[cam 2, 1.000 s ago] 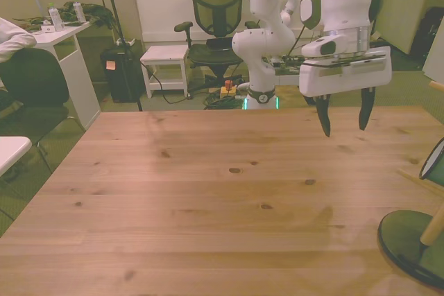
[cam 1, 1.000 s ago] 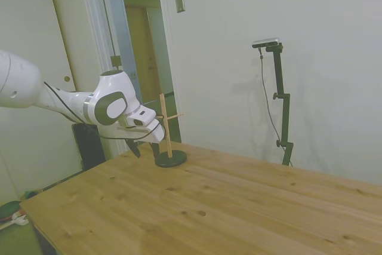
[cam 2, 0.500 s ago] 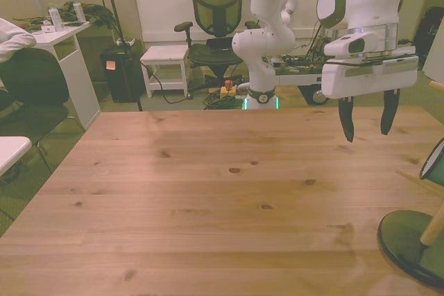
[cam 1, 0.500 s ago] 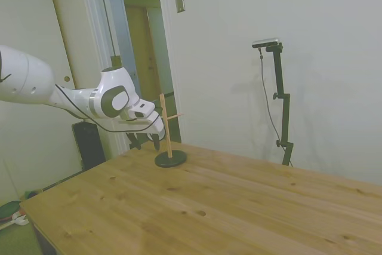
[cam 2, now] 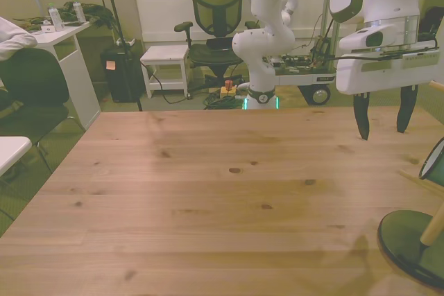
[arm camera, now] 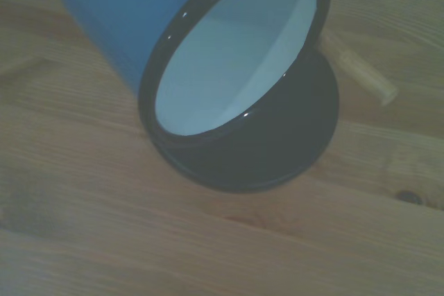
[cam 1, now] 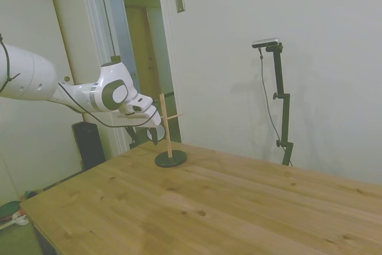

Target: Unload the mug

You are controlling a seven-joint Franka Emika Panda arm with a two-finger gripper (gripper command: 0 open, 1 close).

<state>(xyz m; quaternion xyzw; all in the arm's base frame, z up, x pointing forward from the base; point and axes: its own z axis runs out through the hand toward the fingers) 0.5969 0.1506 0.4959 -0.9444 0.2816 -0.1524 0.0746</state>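
The mug [arm camera: 111, 12] is blue with a white inside and a thin dark rim. It hangs tilted on a wooden peg [arm camera: 357, 71] of the mug stand, above the stand's dark round base [arm camera: 284, 143]. In the front view only the mug's rim [cam 2: 437, 161] shows at the right edge, over the stand's base [cam 2: 413, 244]. My gripper [cam 2: 383, 117] hovers open above the table, behind the stand, with nothing between its fingers. In the side view the gripper [cam 1: 147, 137] sits just left of the stand's post [cam 1: 165, 125] and partly hides the mug.
The wooden table [cam 2: 208, 192] stretches wide toward the front view's left. An office chair [cam 2: 216, 5], a small white stool [cam 2: 165, 57] and a desk with a person's sleeve [cam 2: 10, 36] lie beyond the table.
My gripper has moved toward the front view's right and a little higher, closer to the mug stand, staying open. The mug and stand have not moved.
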